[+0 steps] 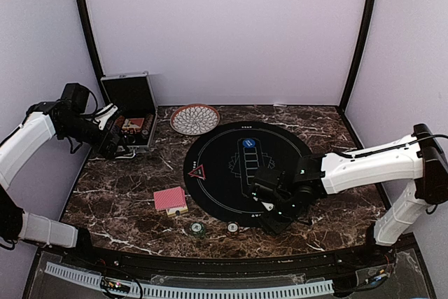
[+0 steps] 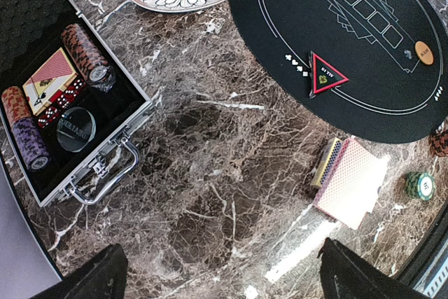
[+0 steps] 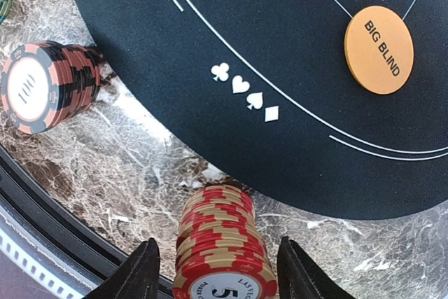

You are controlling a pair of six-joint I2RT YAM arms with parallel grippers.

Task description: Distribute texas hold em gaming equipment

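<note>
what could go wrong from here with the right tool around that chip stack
1. The red and tan chip stack stands tall and slightly uneven between the fingers of the right tool, with little room either side; a sideways pull could topple it.
2. It sits at the black mat's edge; nudged, it might tip on that lip and scatter chips.

Marble table (image 1: 119, 201), mat (image 1: 224, 146), bowl (image 1: 194, 118), case (image 1: 129, 96), cards (image 1: 170, 199), chips (image 1: 197, 228)
</note>
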